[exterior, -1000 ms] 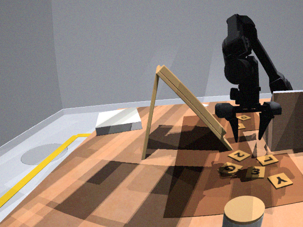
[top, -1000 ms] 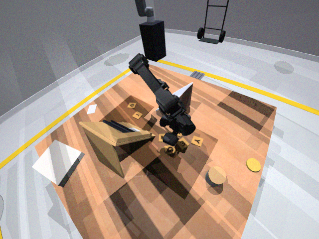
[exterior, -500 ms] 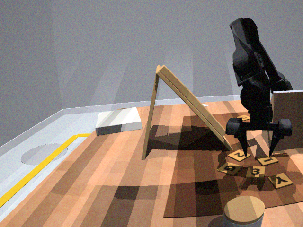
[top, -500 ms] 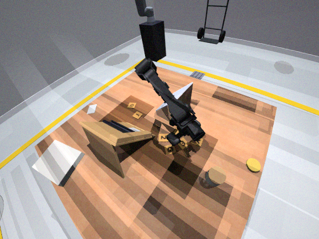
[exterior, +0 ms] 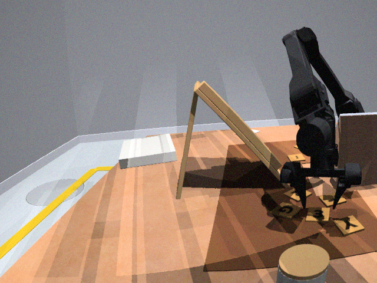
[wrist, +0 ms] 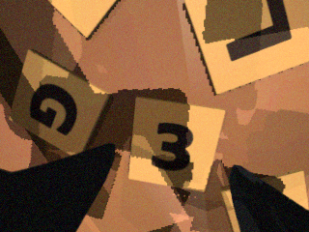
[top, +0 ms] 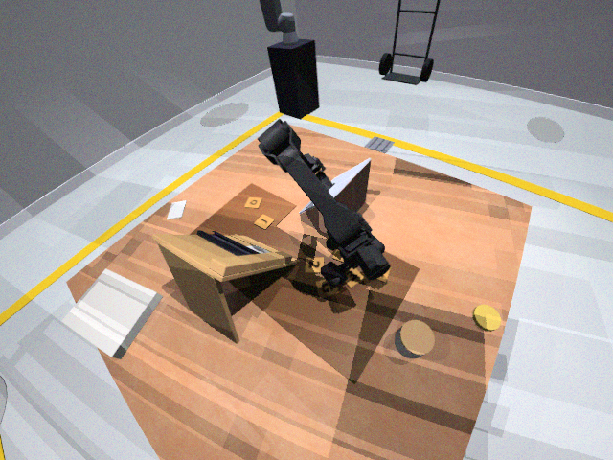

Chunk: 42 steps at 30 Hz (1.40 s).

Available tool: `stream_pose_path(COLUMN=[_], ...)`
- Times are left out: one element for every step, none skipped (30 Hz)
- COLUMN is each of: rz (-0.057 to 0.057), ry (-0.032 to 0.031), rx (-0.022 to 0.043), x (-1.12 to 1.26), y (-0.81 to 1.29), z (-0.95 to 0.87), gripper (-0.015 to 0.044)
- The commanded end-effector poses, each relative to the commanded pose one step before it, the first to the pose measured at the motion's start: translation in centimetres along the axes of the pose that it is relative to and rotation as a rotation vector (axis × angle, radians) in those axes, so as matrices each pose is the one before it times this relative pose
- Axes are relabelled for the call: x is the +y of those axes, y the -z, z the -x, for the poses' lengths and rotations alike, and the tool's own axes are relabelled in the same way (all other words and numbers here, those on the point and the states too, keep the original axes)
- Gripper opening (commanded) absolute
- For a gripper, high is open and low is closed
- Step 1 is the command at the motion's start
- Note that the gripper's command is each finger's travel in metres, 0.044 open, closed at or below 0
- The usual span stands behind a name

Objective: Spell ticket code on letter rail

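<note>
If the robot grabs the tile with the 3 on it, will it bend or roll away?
Probably neither. The 3 tile looks like a flat, thin square, so it should stay stiff and not roll. Lying flat on the counter, it may skid when the open gripper pinches its low edges.
</note>
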<state>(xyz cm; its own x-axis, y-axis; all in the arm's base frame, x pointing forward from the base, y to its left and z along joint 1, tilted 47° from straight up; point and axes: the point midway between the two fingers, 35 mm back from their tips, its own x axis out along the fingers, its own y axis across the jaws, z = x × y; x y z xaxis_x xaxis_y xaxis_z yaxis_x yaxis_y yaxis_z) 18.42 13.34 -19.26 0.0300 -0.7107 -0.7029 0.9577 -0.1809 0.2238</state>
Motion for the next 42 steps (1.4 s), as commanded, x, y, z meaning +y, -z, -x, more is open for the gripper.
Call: stream_pose_path(rz=[0.0037, 0.0, 0.0, 0.0, 0.0, 0.0, 0.0, 0.0, 0.0, 0.0, 0.0, 0.0, 0.0, 0.0, 0.0, 0.0, 0.0, 0.0, 0.0, 0.0, 0.0, 0.0, 0.0, 0.0, 0.0, 0.0, 0.0, 0.0, 0.0, 0.0, 0.0, 0.0, 0.0, 0.0, 0.0, 0.0, 0.0, 0.0, 0.0, 0.0, 0.0, 0.0], ry=[-0.00339, -0.00004, -0.00004, -0.00004, -0.00004, -0.00005, -0.00005, -0.00005, -0.00005, -0.00004, -0.00002, -0.00001, 0.0, 0.0, 0.0, 0.0, 0.0, 0.0, 0.0, 0.0, 0.0, 0.0, 0.0, 0.0, 0.0, 0.0, 0.0, 0.0, 0.0, 0.0, 0.0, 0.0, 0.00001, 0.00001, 0.0, 0.0, 0.00002, 0.00005, 0.00003, 0.00003, 0.00002, 0.00002], rx=[-0.00214, -0.00004, -0.00005, -0.00005, -0.00006, -0.00007, -0.00007, -0.00008, -0.00008, -0.00007, -0.00005, -0.00002, 0.0, 0.0, 0.0, 0.0, 0.0, 0.0, 0.0, 0.0, 0.0, 0.0, 0.0, -0.00001, 0.0, 0.0, 0.0, 0.0, 0.0, 0.0, 0.0, 0.0, 0.00002, 0.00001, 0.0, 0.0, 0.00003, 0.00007, 0.00005, 0.00002, -0.00001, 0.0], x=[0.027, 0.003, 0.003, 0.003, 0.002, 0.002, 0.001, 0.0, 0.0, -0.001, -0.001, 0.0, 0.0, 0.0, 0.0, 0.0, 0.0, 0.0, 0.0, 0.0, 0.0, 0.0, 0.0, 0.0, 0.0, 0.0, 0.0, 0.0, 0.0, 0.0, 0.0, 0.0, -0.023, -0.017, 0.0, 0.0, -0.001, -0.003, -0.01, -0.018, -0.012, -0.01], y=[-0.074, 0.001, 0.0, -0.001, -0.002, -0.003, -0.003, -0.004, -0.005, -0.005, -0.003, -0.001, 0.0, 0.0, 0.0, 0.0, 0.0, 0.0, 0.0, 0.0, 0.0, 0.0, 0.0, 0.0, 0.0, 0.0, 0.0, 0.0, 0.0, 0.0, 0.0, 0.0, 0.002, 0.003, 0.0, 0.0, 0.005, 0.01, 0.011, -0.021, -0.032, -0.025], z=[-0.36, -0.148, -0.163, -0.166, -0.166, -0.166, -0.166, -0.166, -0.166, -0.135, -0.081, -0.027, 0.0, 0.0, 0.0, 0.0, 0.0, 0.0, 0.0, 0.0, 0.0, 0.0, 0.0, 0.0, 0.0, 0.0, 0.0, 0.0, 0.0, 0.0, 0.0, 0.0, 0.0, 0.0, 0.0, 0.0, 0.081, 0.175, 0.089, 0.07, 0.03, 0.039], gripper=[0.034, 0.034, 0.034, 0.034, 0.034, 0.034, 0.034, 0.034, 0.034, 0.034, 0.034, 0.034, 0.034, 0.034, 0.034, 0.034, 0.034, 0.034, 0.034, 0.034, 0.034, 0.034, 0.034, 0.0314, 0.0307, 0.03, 0.0294, 0.0287, 0.028, 0.0274, 0.0267, 0.026, 0.0254, 0.0247, 0.024, 0.0234, 0.0208, 0.0181, 0.0155, 0.0129, 0.0103, 0.0076])
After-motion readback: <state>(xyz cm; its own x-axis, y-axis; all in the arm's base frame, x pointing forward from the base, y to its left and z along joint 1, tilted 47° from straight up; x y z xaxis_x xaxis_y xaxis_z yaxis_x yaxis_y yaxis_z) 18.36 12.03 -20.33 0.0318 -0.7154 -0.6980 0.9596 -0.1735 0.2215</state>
